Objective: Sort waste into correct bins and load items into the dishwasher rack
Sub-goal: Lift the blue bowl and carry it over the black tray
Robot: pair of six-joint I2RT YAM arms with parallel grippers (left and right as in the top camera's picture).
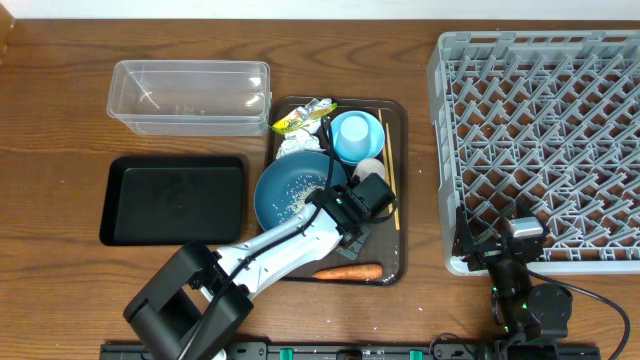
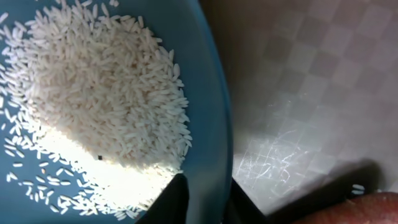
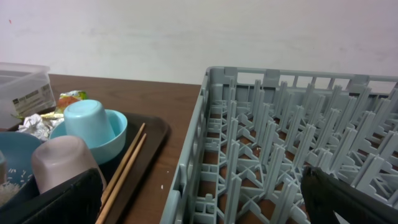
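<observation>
The dark-blue bowl (image 1: 290,190) with loose rice (image 1: 297,192) sits on the brown serving tray (image 1: 395,235). My left gripper (image 1: 340,205) is closing on its right rim. In the left wrist view the fingers (image 2: 208,202) straddle the rim (image 2: 211,112) beside the rice (image 2: 99,93). The light-blue bowl (image 1: 355,135), white cup (image 1: 370,168), chopsticks (image 1: 386,165), wrapper (image 1: 303,118), foil (image 1: 298,145) and carrot (image 1: 348,271) are on that tray. My right gripper (image 1: 487,252) is open and empty at the front left corner of the dishwasher rack (image 1: 540,150).
The clear tub (image 1: 190,95) stands at the back left, with the black tray (image 1: 172,198) in front of it. The right wrist view shows the rack's wall (image 3: 193,155) close by, the chopsticks (image 3: 124,168) and the light-blue bowl (image 3: 115,134) holding an upturned cup.
</observation>
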